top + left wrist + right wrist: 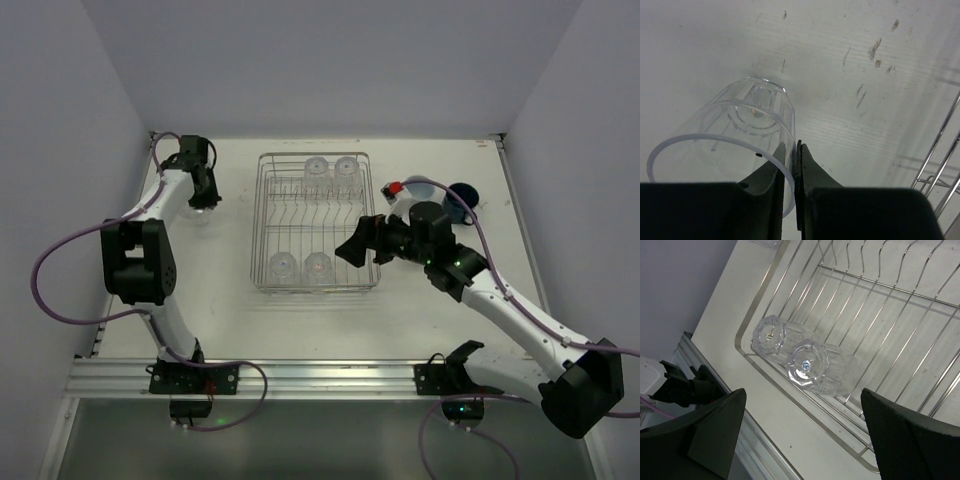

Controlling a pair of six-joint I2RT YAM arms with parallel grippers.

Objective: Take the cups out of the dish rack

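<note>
- While the left gripper [791,147] pinches the rim of the clear tumbler [740,115], one finger sits inside it.
- Right gripper [353,243] gapes wide, empty, at the dish rack [760,292] edge, two inverted tumblers [805,365] ahead.

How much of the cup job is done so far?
Nearly halfway. Done: a dark blue mug and a pale blue cup stand on the table beside the dish rack. In hand: the left gripper pinches a clear tumbler by its rim, outside the rack. Left: four clear cups in the rack, the open right gripper nearby.
</note>
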